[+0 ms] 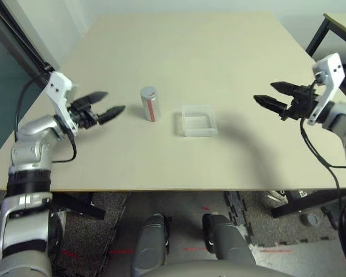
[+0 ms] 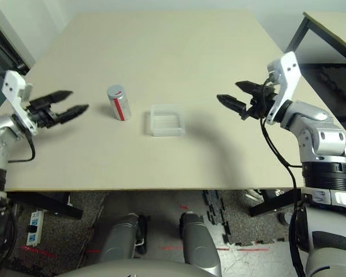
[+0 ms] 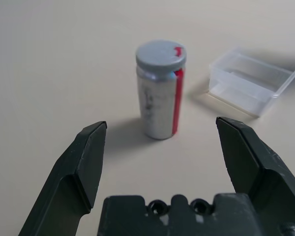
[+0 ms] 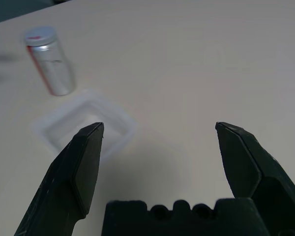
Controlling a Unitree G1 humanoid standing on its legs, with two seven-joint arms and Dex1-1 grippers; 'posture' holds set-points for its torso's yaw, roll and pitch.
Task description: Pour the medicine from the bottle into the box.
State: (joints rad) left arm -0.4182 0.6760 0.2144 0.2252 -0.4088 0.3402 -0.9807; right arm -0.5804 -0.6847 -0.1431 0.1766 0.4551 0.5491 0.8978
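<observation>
The bottle (image 1: pixel 150 103) stands upright just ahead of the wide-open, empty left gripper (image 1: pixel 108 107); the right gripper (image 1: pixel 273 96), also open and empty, is farther away.

The bottle (image 1: pixel 150 103) stands capped, so whatever is inside it is hidden, and the print on its side is too small to read. The box (image 4: pixel 83 125) is blurred in the right wrist view, its rim smeared into the desk (image 1: pixel 190 57); the head views show it empty. In the left wrist view the far end of the box is soft. The desk's far corners lie within the picture edges in the head views.
</observation>
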